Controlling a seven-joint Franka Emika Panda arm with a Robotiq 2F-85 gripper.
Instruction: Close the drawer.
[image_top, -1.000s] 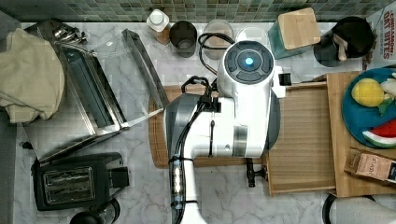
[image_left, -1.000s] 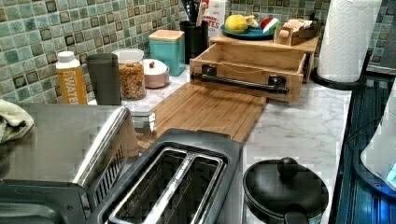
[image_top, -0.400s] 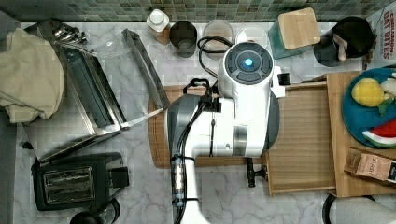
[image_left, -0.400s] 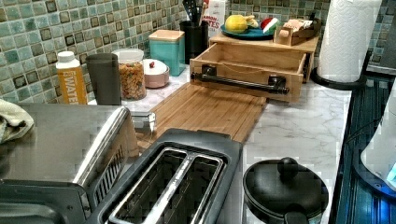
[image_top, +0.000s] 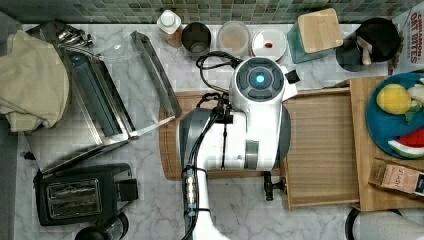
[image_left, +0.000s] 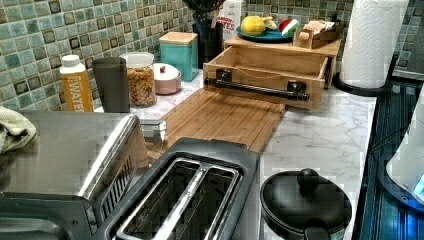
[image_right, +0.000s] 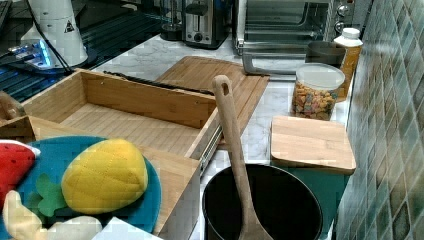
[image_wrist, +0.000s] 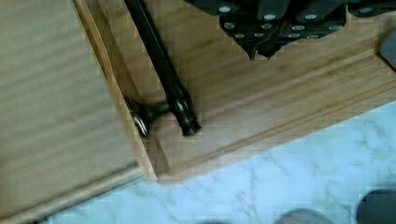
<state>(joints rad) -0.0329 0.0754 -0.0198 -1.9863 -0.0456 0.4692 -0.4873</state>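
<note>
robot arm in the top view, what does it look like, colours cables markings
The arm has glossy white rounded shells with grey bands at its joints. Its uppermost joint carries a dark grey round cap with a small glowing blue light at the centre. Black cables loop beside that cap, and a bundled black cable runs along the lower link.

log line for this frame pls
task: close drawer | drawer: open, empty | handle: untouched | gripper: above cutting board, beside handle

Reads "WATER" down the orange bottle (image_left: 77, 86). "BITES" on the box (image_top: 413, 31) in the top view's right corner. Triangle warning sign on the white arm base (image_right: 59, 30).
</note>
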